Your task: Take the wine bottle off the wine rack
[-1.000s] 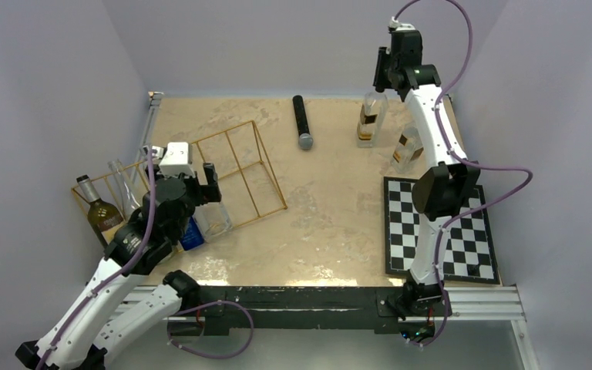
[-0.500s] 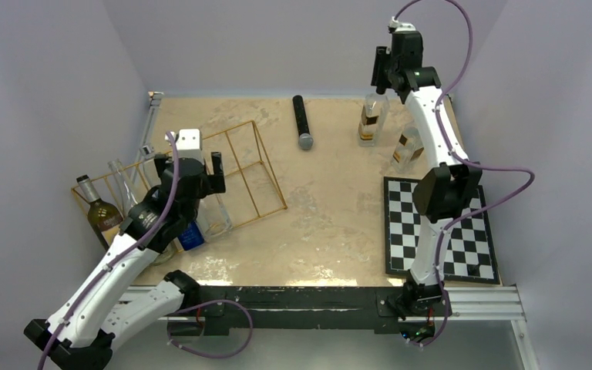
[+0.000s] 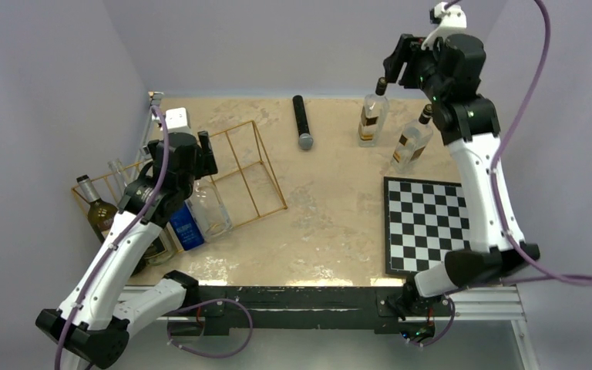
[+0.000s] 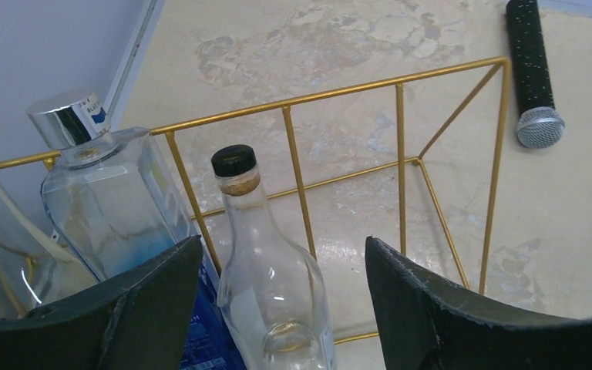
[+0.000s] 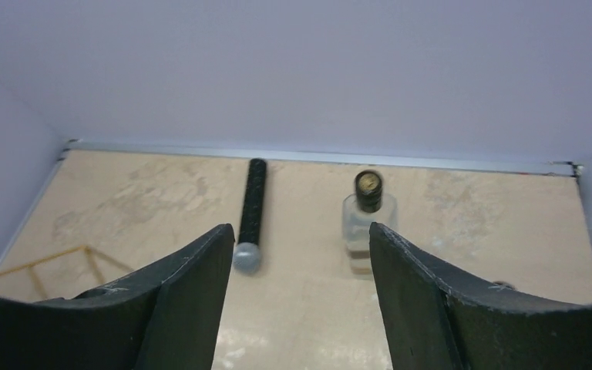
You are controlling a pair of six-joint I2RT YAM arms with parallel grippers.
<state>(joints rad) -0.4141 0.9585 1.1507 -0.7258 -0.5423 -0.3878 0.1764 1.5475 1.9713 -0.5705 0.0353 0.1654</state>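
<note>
Wine bottle (image 3: 100, 214) sits at the left of the frame, in the end bay of the wine rack (image 4: 400, 162). Left jaws gape empty above a clear bottle (image 4: 266, 262); right jaws, upper right, are also wide open and hold nothing.

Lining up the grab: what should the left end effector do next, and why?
Probably keep it lined up with the clear bottle and close on its neck. The open left end effector frames the clear corked bottle, while the dark wine bottle sits at the left end of the wine rack.
</note>
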